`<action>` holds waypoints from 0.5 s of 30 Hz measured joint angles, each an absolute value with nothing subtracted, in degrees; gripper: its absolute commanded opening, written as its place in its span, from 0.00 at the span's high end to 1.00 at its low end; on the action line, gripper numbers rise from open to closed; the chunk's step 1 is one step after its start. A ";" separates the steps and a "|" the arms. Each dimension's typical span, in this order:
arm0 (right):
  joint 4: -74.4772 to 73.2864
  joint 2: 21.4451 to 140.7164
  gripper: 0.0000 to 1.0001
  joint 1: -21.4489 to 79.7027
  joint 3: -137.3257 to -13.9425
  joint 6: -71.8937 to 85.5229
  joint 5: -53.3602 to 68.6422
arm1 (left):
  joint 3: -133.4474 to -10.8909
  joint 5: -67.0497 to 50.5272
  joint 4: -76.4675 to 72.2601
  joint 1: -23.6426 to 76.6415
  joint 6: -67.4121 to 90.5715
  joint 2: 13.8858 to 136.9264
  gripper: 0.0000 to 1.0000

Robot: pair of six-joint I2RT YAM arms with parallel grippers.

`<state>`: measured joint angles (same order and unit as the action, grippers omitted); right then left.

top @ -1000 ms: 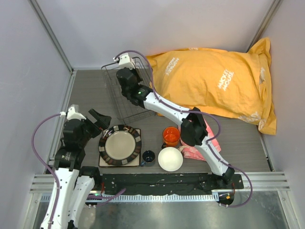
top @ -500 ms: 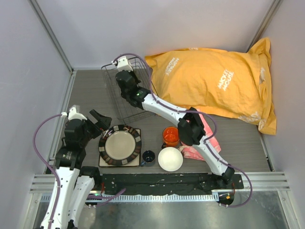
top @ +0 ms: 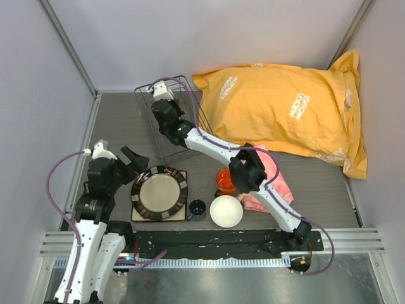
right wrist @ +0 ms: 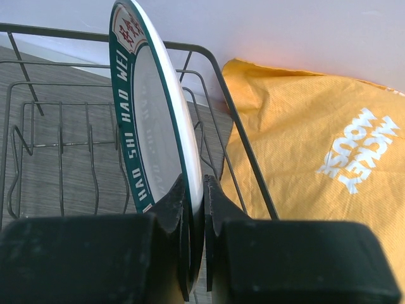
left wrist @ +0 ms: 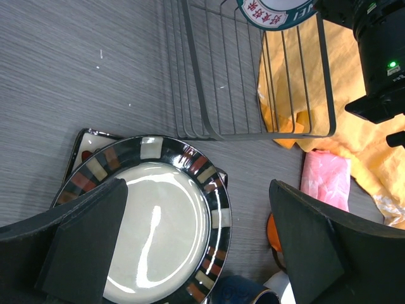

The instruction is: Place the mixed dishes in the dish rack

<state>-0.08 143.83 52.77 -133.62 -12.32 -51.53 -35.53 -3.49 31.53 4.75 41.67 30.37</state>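
White plate (right wrist: pixel 158 120): upright on edge at 11 o'clock on the table, over the rack (top: pixel 152 126); its lower edge is hidden.
Right gripper (right wrist: pixel 196 190): narrow, pinching the white plate's rim.
Bag (top: pixel 285 107): against the rack at its 3 o'clock.
Brown plate (top: pixel 159 192): flat on the tray (top: pixel 135 214), at the rack's 6 o'clock.
Left gripper (top: pixel 130 159): jaws wide, holding nothing, at the brown plate's 10 o'clock.
Cup (top: pixel 197 207), bowl (top: pixel 226 211), mug (top: pixel 226 179): grouped at the brown plate's 3 o'clock.
Cloth (top: pixel 275 168): at the mug's 3 o'clock.
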 measured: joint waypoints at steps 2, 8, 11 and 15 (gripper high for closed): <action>0.51 144.22 0.99 52.77 -133.80 -12.32 -51.57 | -35.16 -3.49 31.53 4.75 41.67 30.37 0.00; 2.66 145.34 0.99 52.75 -134.26 -12.32 -51.94 | -34.61 -3.49 31.53 4.75 41.71 30.37 0.00; 3.49 145.82 0.99 52.75 -134.47 -12.40 -51.96 | -34.59 -3.49 31.53 4.75 41.71 30.33 0.00; 5.13 146.39 0.99 52.75 -134.47 -13.21 -51.96 | -34.57 -3.49 31.53 4.75 41.74 30.22 0.00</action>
<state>5.13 146.39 52.75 -134.47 -13.21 -51.96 -34.57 -3.49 31.53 4.75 41.74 30.22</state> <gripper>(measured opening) 0.109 0.996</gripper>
